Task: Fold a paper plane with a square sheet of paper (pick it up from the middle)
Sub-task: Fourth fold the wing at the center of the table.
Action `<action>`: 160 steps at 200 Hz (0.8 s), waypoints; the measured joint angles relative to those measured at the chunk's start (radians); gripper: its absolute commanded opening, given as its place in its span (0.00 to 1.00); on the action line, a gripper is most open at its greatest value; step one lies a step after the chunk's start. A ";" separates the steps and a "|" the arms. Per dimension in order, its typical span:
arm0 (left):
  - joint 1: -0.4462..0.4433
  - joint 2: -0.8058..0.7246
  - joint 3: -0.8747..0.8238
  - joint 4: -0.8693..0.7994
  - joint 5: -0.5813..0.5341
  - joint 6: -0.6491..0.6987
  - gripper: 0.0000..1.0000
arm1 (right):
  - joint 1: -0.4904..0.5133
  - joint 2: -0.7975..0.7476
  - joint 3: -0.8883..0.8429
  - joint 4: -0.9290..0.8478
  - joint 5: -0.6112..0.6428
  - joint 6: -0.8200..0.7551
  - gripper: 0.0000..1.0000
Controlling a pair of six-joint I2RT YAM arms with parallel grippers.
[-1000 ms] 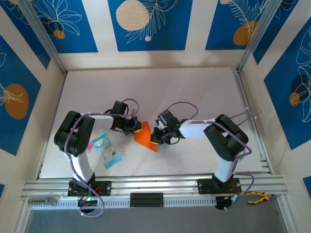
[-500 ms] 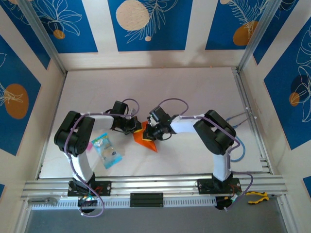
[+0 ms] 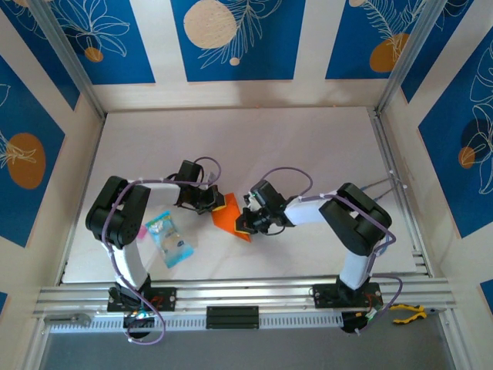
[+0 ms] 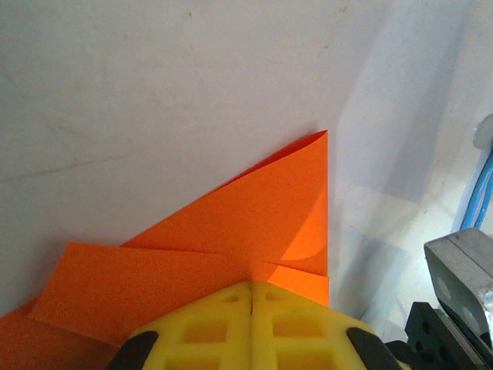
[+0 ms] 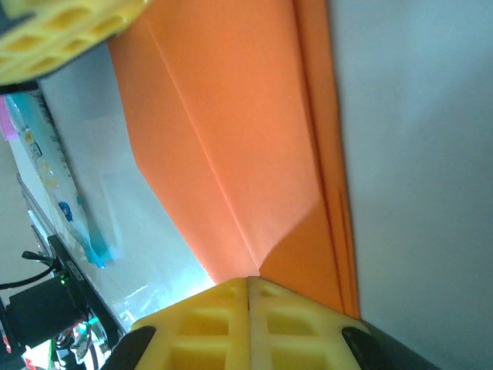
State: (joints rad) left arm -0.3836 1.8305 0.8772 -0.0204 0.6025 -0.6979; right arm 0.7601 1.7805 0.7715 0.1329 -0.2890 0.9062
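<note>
The top camera looks down from high behind the near edge over the whole tabletop (image 3: 308, 139). Both wrist cameras sit very close, facing the tabletop, and share the orange paper (image 4: 262, 208).

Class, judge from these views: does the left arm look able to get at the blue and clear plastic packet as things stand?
Probably yes: the packet lies uncovered beside that arm, nothing between. But the left gripper is shut at the orange paper and would have to leave it first.

Both arms bend inward, left pincer (image 3: 208, 202) and right pincer (image 3: 245, 220) each closed tight, tips facing one another
</note>
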 measured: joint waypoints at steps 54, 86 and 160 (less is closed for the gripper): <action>0.001 0.000 0.000 0.000 0.001 -0.003 0.06 | 0.000 -0.079 -0.096 0.002 -0.008 -0.015 0.03; 0.002 0.000 0.000 0.000 0.002 -0.003 0.05 | 0.000 -0.122 -0.147 0.003 -0.010 -0.026 0.03; 0.008 0.000 0.000 0.003 0.003 -0.011 0.05 | 0.010 -0.220 -0.203 -0.085 0.012 -0.029 0.05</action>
State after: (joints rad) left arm -0.3759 1.8305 0.8768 -0.0177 0.6056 -0.7090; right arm 0.7700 1.5608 0.5682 0.0479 -0.2768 0.8772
